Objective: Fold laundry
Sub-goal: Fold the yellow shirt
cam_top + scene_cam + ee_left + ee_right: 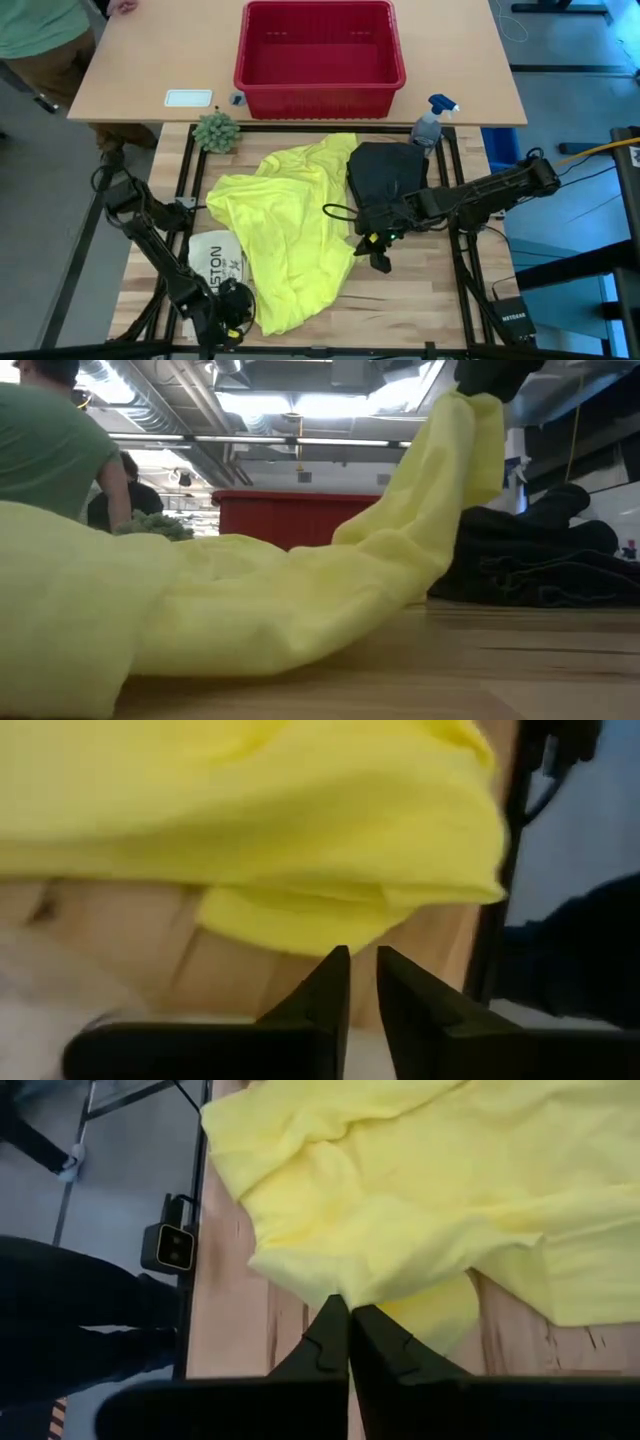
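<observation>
right fingers (348, 1312) pinch yellow T-shirt (420, 1190) edge — low view: lifted

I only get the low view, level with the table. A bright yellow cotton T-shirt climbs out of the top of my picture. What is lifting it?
Observer: The right pincer, shut on an edge of the bright yellow cotton T-shirt. Its wrist view shows the pinch.
Operator: And the other arm?
Observer: The left pincer is by the shirt's near left corner, with its fingers slightly apart and nothing in them.
Operator: Anything my view hides?
Observer: A flat white item printed HOUSTON lies beside the shirt's left edge.
</observation>
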`<action>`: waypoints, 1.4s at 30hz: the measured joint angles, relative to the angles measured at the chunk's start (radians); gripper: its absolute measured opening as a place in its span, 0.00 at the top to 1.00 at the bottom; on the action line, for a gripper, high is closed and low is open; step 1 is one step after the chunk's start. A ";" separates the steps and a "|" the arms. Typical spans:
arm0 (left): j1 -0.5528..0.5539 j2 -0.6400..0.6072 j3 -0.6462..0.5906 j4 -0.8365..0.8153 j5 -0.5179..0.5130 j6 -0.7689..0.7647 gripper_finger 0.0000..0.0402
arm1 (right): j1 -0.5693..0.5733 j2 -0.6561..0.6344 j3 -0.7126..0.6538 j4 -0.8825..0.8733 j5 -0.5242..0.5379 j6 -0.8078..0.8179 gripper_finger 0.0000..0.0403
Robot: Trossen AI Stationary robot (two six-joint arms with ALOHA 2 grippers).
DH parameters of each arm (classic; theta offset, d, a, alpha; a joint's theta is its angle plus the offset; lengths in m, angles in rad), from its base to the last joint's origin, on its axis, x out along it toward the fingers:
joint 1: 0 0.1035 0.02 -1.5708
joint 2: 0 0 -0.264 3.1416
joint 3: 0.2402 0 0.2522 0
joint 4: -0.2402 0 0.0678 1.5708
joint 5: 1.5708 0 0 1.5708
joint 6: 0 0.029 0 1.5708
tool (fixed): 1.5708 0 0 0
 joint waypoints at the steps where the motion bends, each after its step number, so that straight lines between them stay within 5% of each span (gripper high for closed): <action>1: 0.005 0.009 0.000 0.018 0.003 0.012 0.84 | 0.000 0.000 0.000 -0.004 0.000 0.000 1.00; 11: 0.055 0.026 0.000 0.065 0.101 0.109 0.57 | 0.000 0.000 0.000 -0.001 -0.002 0.000 1.00; 24: 0.078 0.137 0.006 0.041 0.128 0.258 0.54 | 0.000 0.000 0.000 0.003 -0.002 0.012 1.00; 28: 0.087 0.148 0.007 0.033 0.126 0.208 0.64 | 0.000 0.000 0.000 0.003 -0.002 0.020 1.00; 33: 0.113 0.096 -0.001 0.014 0.169 -0.002 0.96 | 0.000 -0.011 0.000 0.004 -0.021 0.041 1.00; 38: 0.108 -0.057 -0.005 0.108 0.168 -0.079 0.99 | 0.000 -0.088 0.001 -0.004 -0.060 0.068 1.00; 42: 0.057 -0.227 0.012 0.228 0.000 -0.043 1.00 | 0.000 -0.209 0.001 -0.003 -0.055 0.089 1.00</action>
